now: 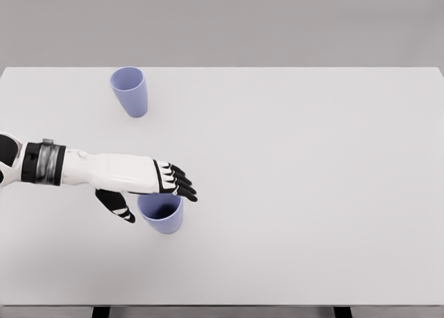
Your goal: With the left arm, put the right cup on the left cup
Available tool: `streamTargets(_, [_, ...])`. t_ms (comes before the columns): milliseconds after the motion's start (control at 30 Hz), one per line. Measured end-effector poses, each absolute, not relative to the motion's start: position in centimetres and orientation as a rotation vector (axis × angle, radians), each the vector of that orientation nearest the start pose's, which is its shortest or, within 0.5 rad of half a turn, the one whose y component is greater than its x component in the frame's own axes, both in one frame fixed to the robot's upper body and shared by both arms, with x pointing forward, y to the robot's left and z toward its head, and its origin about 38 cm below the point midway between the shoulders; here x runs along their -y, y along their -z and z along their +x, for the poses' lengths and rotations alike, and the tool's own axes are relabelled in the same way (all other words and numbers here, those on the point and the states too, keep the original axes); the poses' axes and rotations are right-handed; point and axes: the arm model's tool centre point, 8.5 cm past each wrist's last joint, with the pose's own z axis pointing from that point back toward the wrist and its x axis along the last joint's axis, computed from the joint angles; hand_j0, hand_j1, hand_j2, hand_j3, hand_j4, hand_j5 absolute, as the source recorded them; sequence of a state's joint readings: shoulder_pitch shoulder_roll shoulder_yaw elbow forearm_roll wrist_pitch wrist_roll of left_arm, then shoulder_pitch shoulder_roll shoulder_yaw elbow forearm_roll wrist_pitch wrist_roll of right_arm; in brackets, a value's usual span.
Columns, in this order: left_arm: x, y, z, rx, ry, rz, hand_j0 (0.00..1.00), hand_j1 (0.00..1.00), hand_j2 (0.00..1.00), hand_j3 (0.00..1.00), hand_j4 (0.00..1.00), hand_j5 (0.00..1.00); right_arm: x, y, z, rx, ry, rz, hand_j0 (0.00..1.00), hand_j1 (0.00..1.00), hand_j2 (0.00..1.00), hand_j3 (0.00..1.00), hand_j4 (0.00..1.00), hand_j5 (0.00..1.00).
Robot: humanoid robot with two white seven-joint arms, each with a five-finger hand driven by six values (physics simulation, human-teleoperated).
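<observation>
I had the left hand (149, 182) poised over the near cup (161, 214) on the bench (312, 193), fingers (182, 182) spread and gripping nothing, ready to carry it to the far cup (130, 91).

One view only, taken from the robot's head. The camera sits above the near edge of the table (312, 193) and looks steeply down and forward across it. The whole far edge is in frame from left to right, with a grey backdrop beyond it. It stands at a moderate distance. No second view is supplied for comparison.
</observation>
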State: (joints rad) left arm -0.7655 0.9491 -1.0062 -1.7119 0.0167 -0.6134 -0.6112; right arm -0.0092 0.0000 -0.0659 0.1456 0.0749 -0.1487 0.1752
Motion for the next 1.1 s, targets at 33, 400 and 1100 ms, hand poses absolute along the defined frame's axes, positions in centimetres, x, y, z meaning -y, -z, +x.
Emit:
streamTargets(33, [-23.4, -20.9, 35.9, -1.967, -3.007, 0.308, 1.0, 1.0, 1.0, 1.0, 1.0, 1.0, 25.3, 25.7, -2.9, 0.011, -0.01, 0.099, 1.0, 1.0, 1.0, 1.0, 1.0, 1.0])
streamTargets(400, [-23.0, -20.5, 36.2, -1.958, -3.006, 0.299, 1.0, 1.0, 1.0, 1.0, 1.0, 1.0, 25.3, 25.7, -2.9, 0.011, -0.01, 0.099, 1.0, 1.0, 1.0, 1.0, 1.0, 1.0])
streamTargets(1100, [-22.9, -19.3, 36.3, -1.979, -3.024, 0.312, 0.53, 0.53, 0.53, 0.53, 0.53, 0.53, 25.3, 25.7, -2.9, 0.011, -0.01, 0.099, 1.0, 1.0, 1.0, 1.0, 1.0, 1.0])
